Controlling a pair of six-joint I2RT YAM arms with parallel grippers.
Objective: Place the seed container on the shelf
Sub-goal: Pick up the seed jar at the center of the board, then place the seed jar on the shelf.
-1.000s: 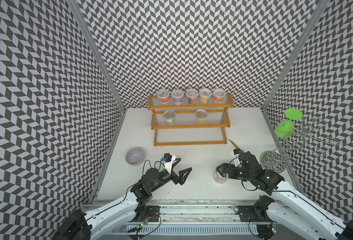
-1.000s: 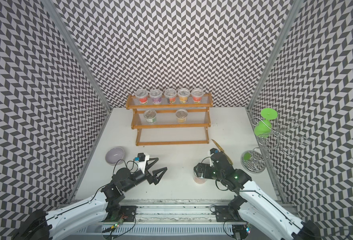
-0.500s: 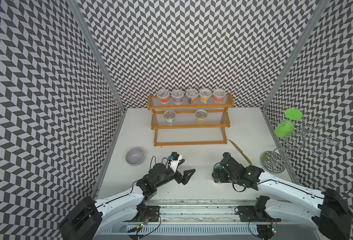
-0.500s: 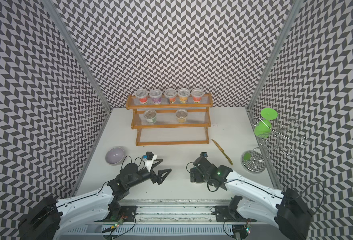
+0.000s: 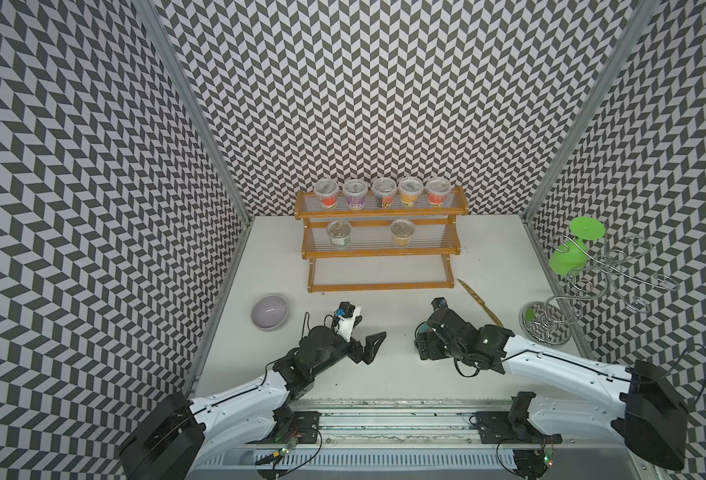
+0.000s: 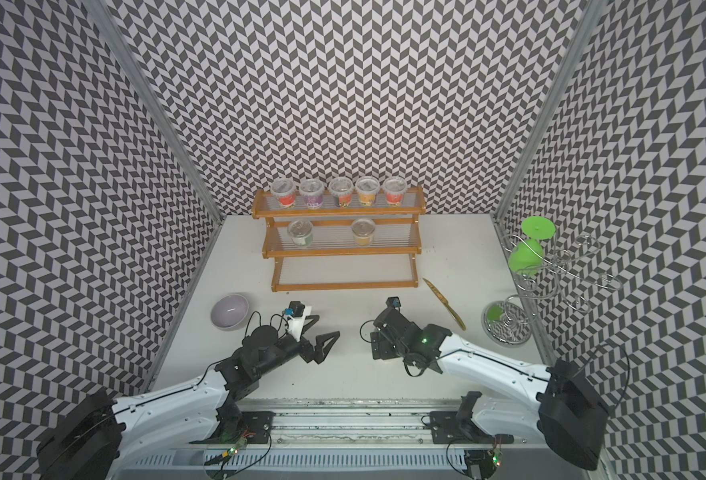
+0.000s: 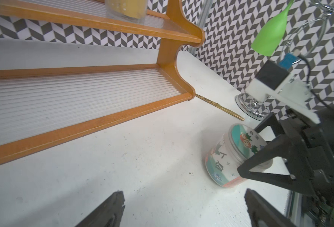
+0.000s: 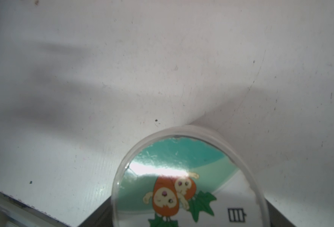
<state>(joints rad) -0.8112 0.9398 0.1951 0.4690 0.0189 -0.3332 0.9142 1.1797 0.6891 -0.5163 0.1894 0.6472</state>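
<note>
The jar (image 7: pixel 226 157) stands upright on the table (image 5: pixel 401 386), near the front edge and right of the middle, well apart from the shelf (image 5: pixel 380 286) at the back. Its lid (image 8: pixel 182 176), with a teal cartoon label, shows close up in the right wrist view. The right gripper (image 7: pixel 246 149) is down over the jar. In the left wrist view one black finger (image 7: pixel 280 157) crosses the jar's near side and the other shows behind the lid, so the jar sits between them, but whether they press on it cannot be told. In both top views the gripper's body hides almost all of the jar. The left gripper (image 5: pixel 371 327) hangs low over the table to the jar's left, apart from it, with its fingers spread wide and holding nothing. Five cups (image 5: pixel 383 193) line the shelf's top tier and two more stand on the middle one. A grey bowl (image 5: pixel 270 311) sits near the left wall. A gold knife (image 5: pixel 480 301) lies near the wire stand (image 5: pixel 546 328), which carries a green glass (image 5: pixel 569 257).
</note>
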